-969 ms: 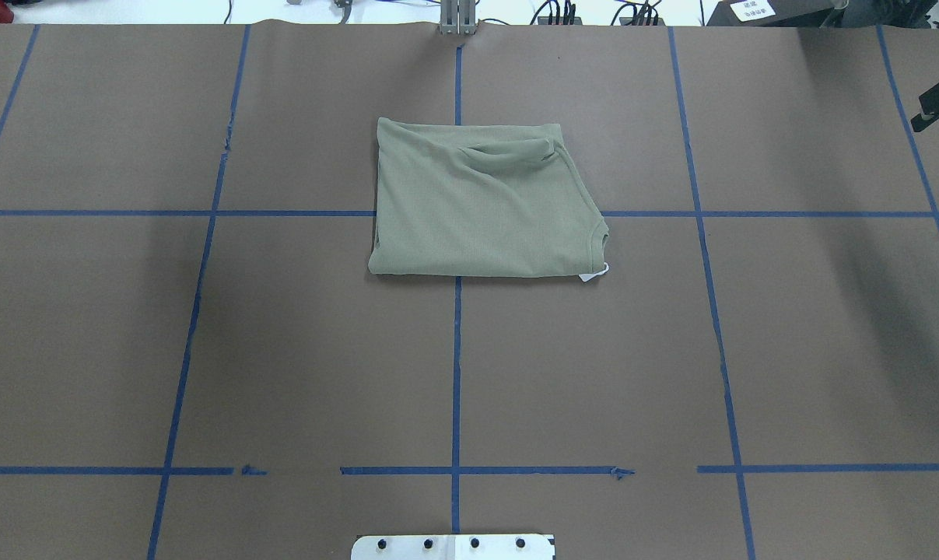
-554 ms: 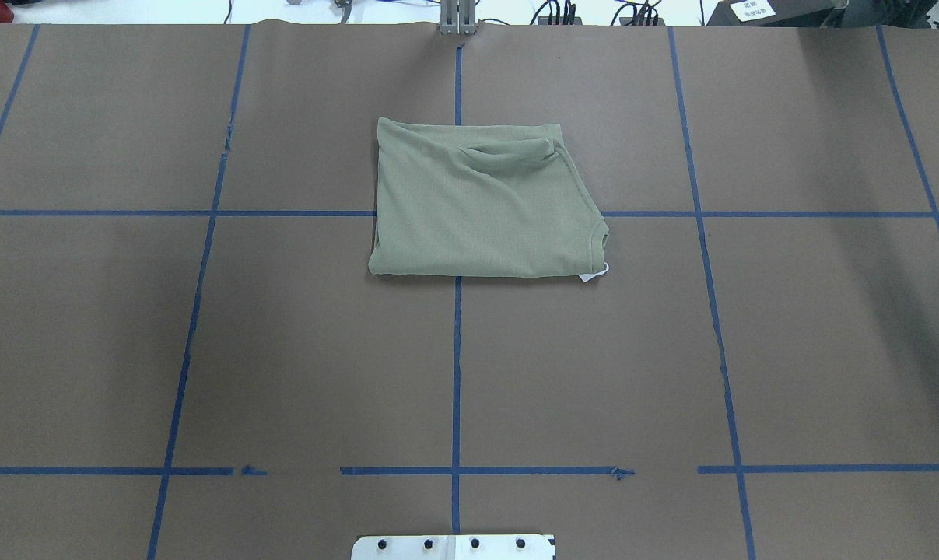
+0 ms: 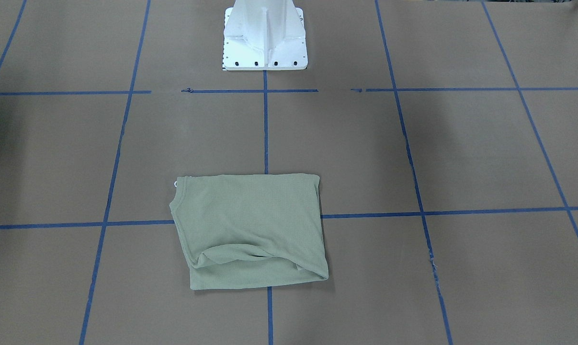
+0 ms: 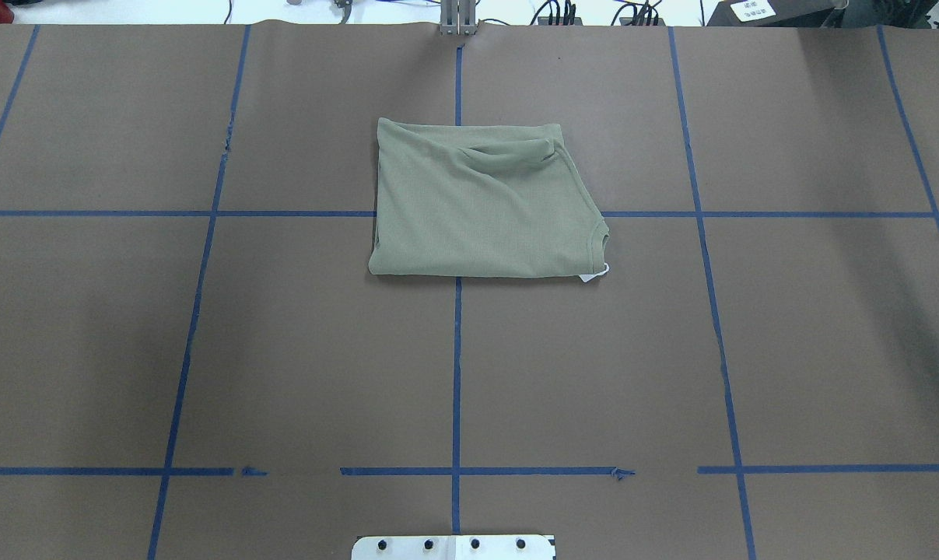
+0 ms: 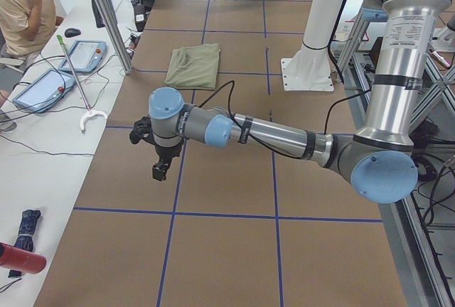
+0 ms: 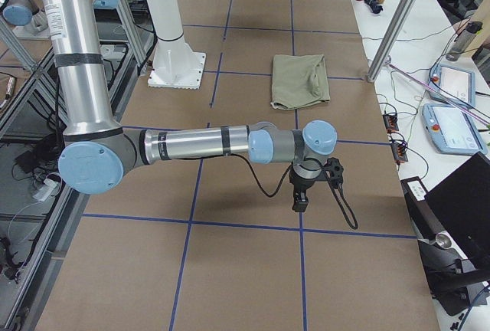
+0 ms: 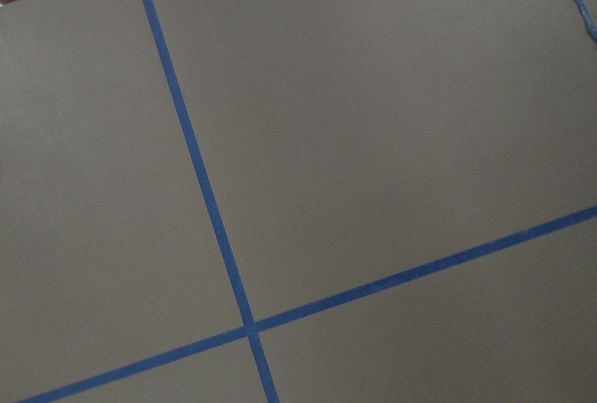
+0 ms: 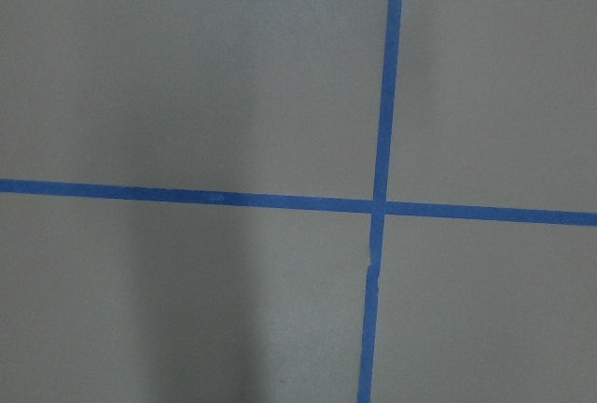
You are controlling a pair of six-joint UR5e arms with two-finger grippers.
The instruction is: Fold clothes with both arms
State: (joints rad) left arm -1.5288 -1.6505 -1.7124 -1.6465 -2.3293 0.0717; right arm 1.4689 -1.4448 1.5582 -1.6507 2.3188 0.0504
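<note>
While both arms reach out over opposite ends of the table (image 4: 827,350), a sage-green shirt (image 4: 481,206) lies folded into a compact, roughly square bundle on the far half of the brown surface. It straddles the centre line of blue tape (image 4: 456,373) and sits closer to the edge away from the robot than to the white pedestal (image 4: 453,547). Its ribbed collar (image 4: 600,237) is at the corner of the bundle toward the robot's right, where a white label (image 4: 596,274) peeks out from under the cloth. A soft raised crease (image 4: 508,154) runs along the side toward the table's far edge.

Seen from the left end, the left arm (image 5: 277,135) stretches low and nearly level across that end of the table. Its left gripper (image 5: 161,170) points down above the surface, well apart from the shirt. Seen from the right end, the right arm (image 6: 191,145) mirrors the pose, with the right gripper (image 6: 299,199) hanging above a tape line near that end.

Only the side views show either gripper, and from them it cannot be told how wide the jaws stand. Both wrist cameras see brown covering crossed by tape. A person (image 5: 21,8) sits beyond the table's far edge, near a control tablet (image 5: 82,55).
</note>
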